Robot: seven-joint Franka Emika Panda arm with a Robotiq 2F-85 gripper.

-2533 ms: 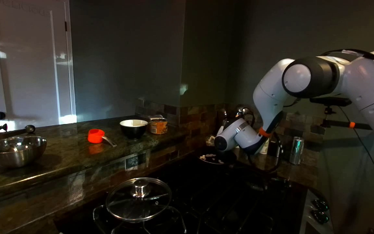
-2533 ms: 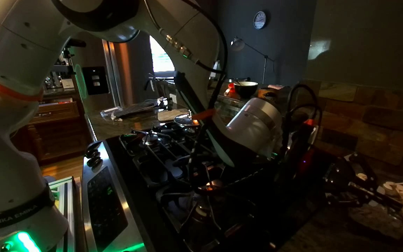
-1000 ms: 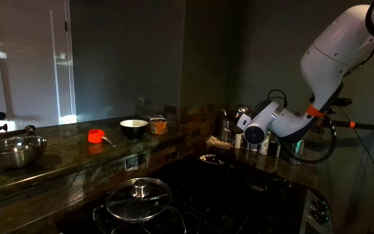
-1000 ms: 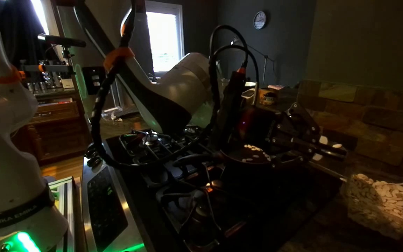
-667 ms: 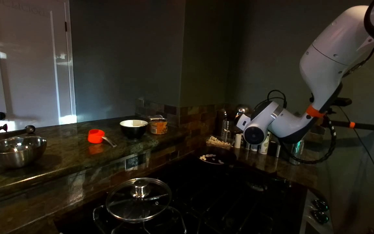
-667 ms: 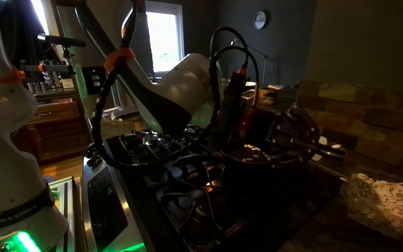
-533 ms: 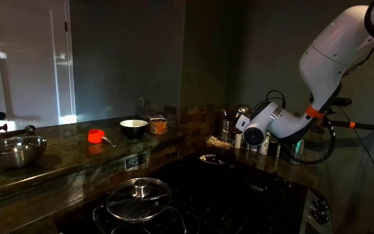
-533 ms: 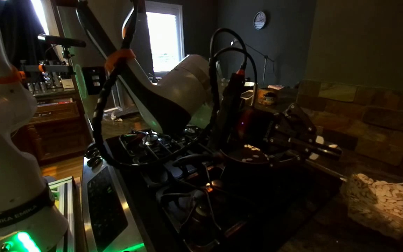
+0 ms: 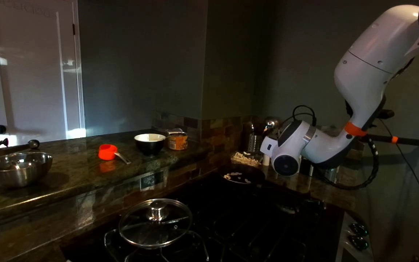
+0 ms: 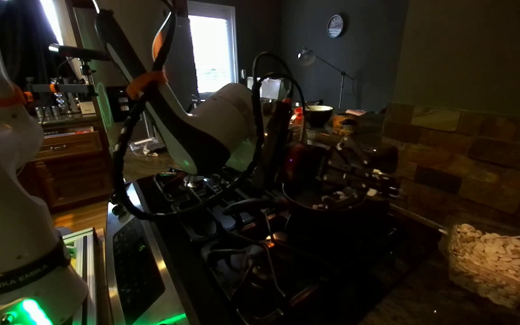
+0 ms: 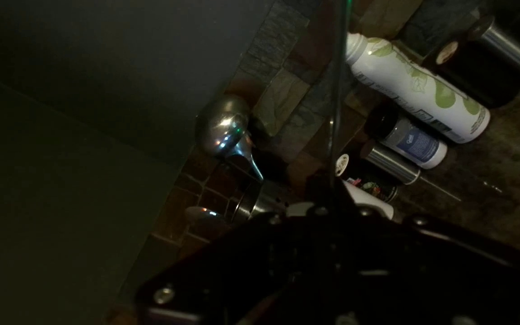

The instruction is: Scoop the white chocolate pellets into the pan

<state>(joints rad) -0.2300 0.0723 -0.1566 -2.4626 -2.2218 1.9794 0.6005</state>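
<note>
The pan (image 9: 252,175) is dark and shallow and sits at the far stove corner, with several white pellets (image 9: 232,175) in it. Its rim also shows in an exterior view (image 10: 299,203), partly behind my wrist. A clear container (image 10: 452,271) full of white pellets stands on the counter beside the stove. My gripper (image 10: 388,185) is over the pan's container side. In the wrist view my gripper (image 11: 327,198) is shut on a thin metal rod (image 11: 337,90) like a utensil handle; its far end is out of view. A pale spot shows by the fingers, too dark to identify.
Bottles (image 11: 418,88) and shakers stand on the counter behind. A steel ladle (image 11: 224,128) sticks up from a holder. A glass lid lies on the near burner. An orange cup (image 9: 107,152), dark bowl (image 9: 150,146) and steel bowl (image 9: 16,171) sit on the ledge.
My gripper was at the pellet container 2.5 s ago, then drew back toward the pan. In the last half second it has moved farther over the pan, and the wrist has dropped a little.
</note>
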